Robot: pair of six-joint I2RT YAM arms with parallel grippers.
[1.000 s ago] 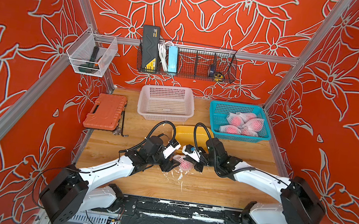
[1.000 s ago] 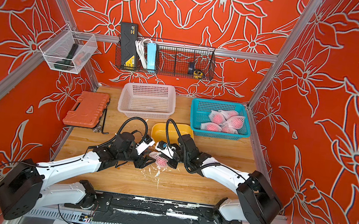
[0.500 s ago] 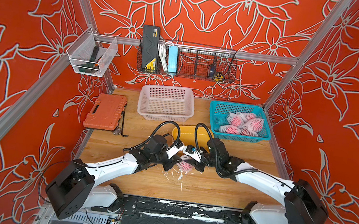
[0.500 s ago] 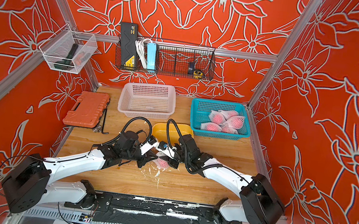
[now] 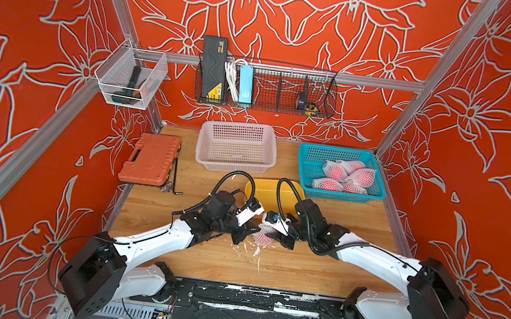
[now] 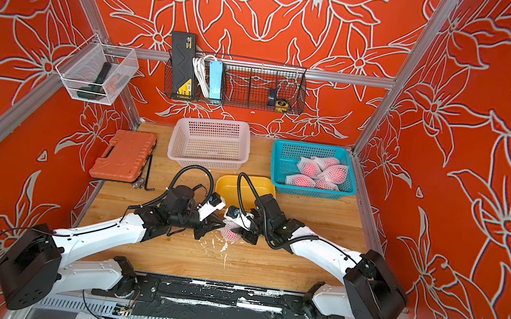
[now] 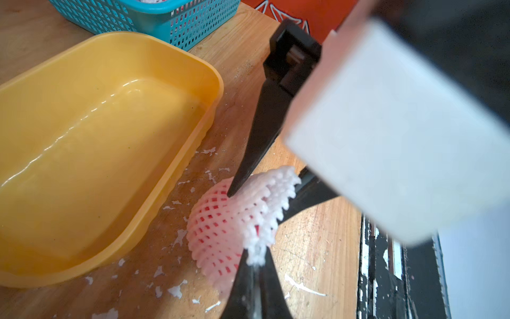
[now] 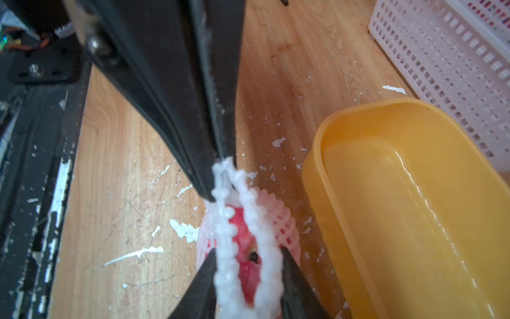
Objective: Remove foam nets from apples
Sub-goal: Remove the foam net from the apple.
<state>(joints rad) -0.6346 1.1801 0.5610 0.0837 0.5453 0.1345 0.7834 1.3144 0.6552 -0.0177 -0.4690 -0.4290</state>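
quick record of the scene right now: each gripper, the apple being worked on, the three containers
left gripper: shut, pinching the rim of the foam net
right gripper: jaws apart, straddling the net's open end
apple: on the table beside the yellow tub, mostly inside the net, red skin showing through the opening
yellow tub: empty
blue basket: holds more netted apples
white basket: nothing seen inside

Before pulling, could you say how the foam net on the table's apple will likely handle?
Probably floppy: the foam net bunches where the left claw pinches it. Likely crumbly, given the white flakes nearby. The apple inside may roll.
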